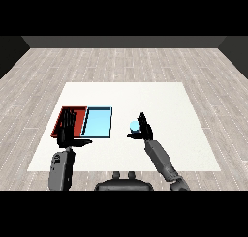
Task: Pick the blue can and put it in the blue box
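**Ana:** Head view shows, nearest to us, the two grey forearms coming in from the lower corners. What do you see on the right?

**Ben:** The right hand (144, 129) is raised a little above the white table (169, 105). The blue can (134, 127) sits just at its fingers, on the side toward the trays. I think the fingers are still open, not yet closed round the can.

**Ana:** And the left hand (68, 129)?

**Ben:** Its fingers are straight and spread, holding nothing. It stands in front of the red tray (62, 116) and covers a part of it.

**Ana:** A bit farther is the light blue tray (99, 122), touching the red tray side by side. The can is near it but still outside, to its right.

**Ben:** Yes. So the carrying has not yet begun, in my judgement.

**Ana:** What could go wrong from here?

**Ben:** First, the can is not yet held but stands between the open thumb and fingers, so it could tip or slide out as the hand closes. Second, the near rim of the blue tray: if the hand travels too low, the can could strike the rim. Third, the two trays touch, so too long a move would put the can into the red one. The left hand is also close to that path.
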Tool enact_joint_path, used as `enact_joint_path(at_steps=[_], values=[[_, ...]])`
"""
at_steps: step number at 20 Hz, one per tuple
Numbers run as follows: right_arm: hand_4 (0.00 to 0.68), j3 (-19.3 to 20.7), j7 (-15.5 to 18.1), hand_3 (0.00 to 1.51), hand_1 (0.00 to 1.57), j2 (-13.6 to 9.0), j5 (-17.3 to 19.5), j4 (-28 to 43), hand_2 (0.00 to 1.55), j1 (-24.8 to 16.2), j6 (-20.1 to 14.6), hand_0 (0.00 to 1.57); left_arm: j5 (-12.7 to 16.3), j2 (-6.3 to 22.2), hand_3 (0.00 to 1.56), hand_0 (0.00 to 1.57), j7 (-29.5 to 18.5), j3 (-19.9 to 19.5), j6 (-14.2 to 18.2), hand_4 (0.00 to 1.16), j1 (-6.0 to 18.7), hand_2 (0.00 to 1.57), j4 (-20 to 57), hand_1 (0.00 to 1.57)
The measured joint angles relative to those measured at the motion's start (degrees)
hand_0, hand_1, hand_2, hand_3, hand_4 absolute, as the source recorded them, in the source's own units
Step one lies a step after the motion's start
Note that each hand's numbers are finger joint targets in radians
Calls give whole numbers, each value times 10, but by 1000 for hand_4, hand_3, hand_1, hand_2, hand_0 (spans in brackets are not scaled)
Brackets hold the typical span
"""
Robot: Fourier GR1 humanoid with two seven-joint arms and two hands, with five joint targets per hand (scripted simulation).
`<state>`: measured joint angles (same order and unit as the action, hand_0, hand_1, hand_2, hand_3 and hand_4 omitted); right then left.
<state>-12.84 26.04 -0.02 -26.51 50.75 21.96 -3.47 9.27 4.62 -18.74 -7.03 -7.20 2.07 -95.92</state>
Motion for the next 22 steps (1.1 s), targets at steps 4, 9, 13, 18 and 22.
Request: enact_joint_path(at_steps=[4, 9, 13, 18, 22], values=[[647, 7, 3, 1428, 1500, 0, 11, -26, 1472, 29, -90, 1500, 1, 3, 0, 0, -3, -3, -3, 0, 3, 0, 10, 0], [620, -14, 6, 1428, 1509, 0, 33, -37, 1479, 31, -160, 1509, -10, -4, 0, 0, -14, 4, 1, 0, -4, 0, 13, 0], [634, -20, -17, 1418, 1495, -5, 42, -36, 1467, 44, -182, 1495, -10, -4, 0, 0, -8, 4, 3, 0, 2, 0, 19, 0], [624, -35, -67, 1400, 1426, -13, 80, 49, 1450, 33, -213, 1426, -32, -7, 0, 0, -17, 21, 4, 0, -2, 0, 25, 0], [623, -42, -111, 1399, 1432, -37, 110, 111, 1449, 32, -223, 1432, -43, -14, 0, 0, -10, 44, -1, 0, -5, 0, 24, 0]])
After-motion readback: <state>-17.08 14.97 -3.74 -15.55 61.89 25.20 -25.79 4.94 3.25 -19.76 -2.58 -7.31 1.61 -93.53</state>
